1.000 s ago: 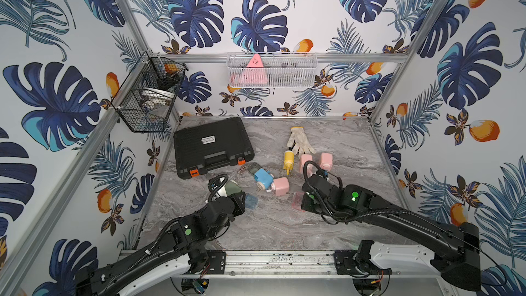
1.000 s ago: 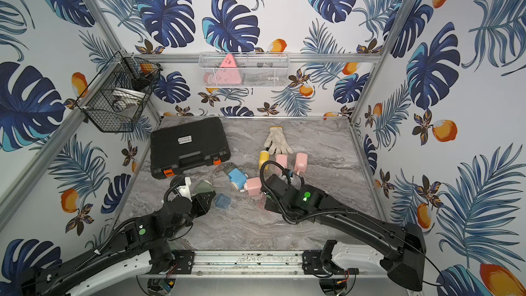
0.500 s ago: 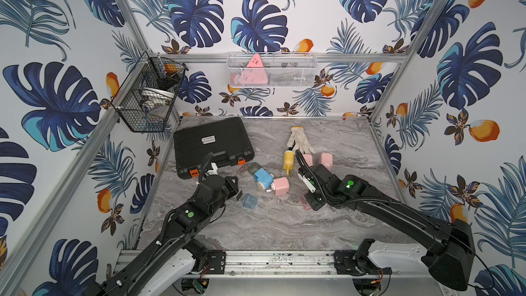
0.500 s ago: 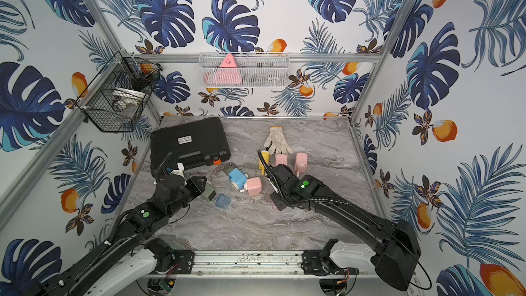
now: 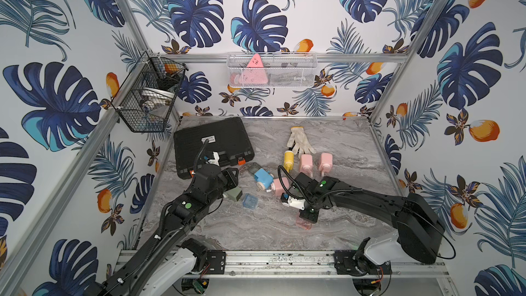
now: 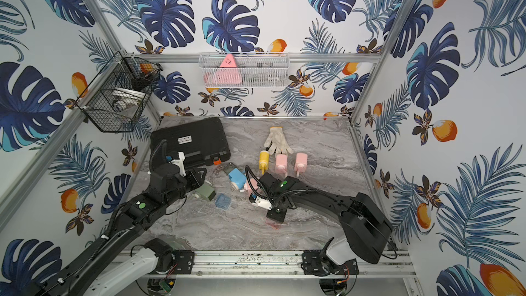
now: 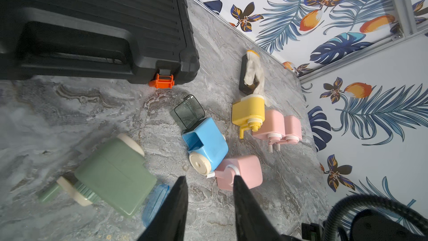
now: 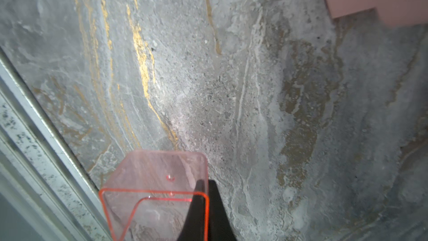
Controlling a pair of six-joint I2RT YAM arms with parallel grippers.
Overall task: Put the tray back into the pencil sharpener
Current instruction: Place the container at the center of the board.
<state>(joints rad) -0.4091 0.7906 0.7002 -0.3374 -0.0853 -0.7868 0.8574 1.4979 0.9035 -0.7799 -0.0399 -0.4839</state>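
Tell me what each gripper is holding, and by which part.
The right gripper pinches the pink tray by one side wall; the left gripper holds nothing.

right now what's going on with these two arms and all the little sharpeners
The right gripper is shut on the wall of a clear pink tray, holding it close to the marble table near the front edge. The left gripper is open and empty, pointing at the pink pencil sharpener, which lies beside a blue sharpener. The tray is not yet in any sharpener.
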